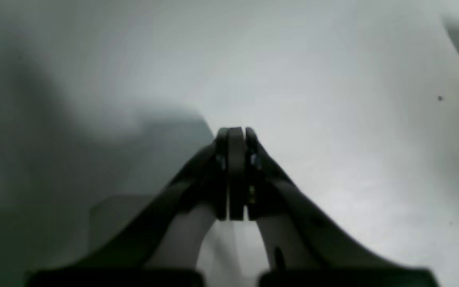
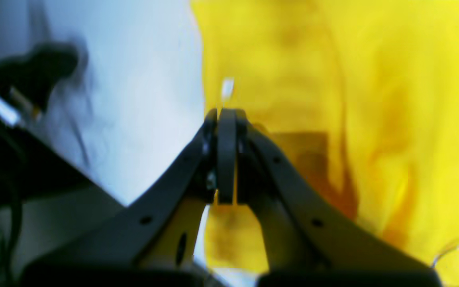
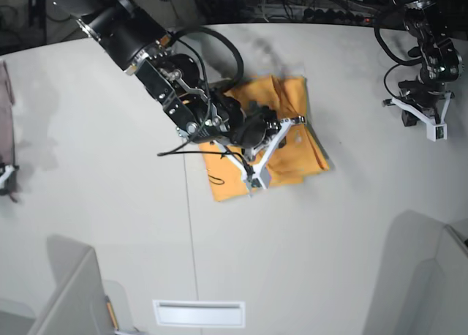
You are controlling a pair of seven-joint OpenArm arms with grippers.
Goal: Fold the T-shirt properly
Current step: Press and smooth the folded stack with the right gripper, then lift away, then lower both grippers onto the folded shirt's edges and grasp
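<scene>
The orange-yellow T-shirt (image 3: 292, 112) lies folded into a rough rectangle at the middle of the white table (image 3: 110, 203), with a thin black curved mark (image 3: 216, 179) near its front left corner. My right gripper (image 3: 251, 183) hovers over the shirt. In the right wrist view the right gripper (image 2: 226, 113) is shut, pad against pad, with no cloth showing between; the T-shirt (image 2: 373, 99) fills the right of that view, and a small white tag (image 2: 227, 87) sits just beyond the tips. My left gripper (image 3: 437, 134) is far off at the table's right, and in its own view the left gripper (image 1: 235, 131) is shut over bare table.
A pinkish-mauve cloth (image 3: 6, 93) lies at the table's left edge. A seam (image 3: 191, 240) runs down the tabletop toward a white slot (image 3: 199, 314) at the front. Grey panels (image 3: 66, 291) stand at both front corners. Cables (image 3: 322, 13) crowd the back edge.
</scene>
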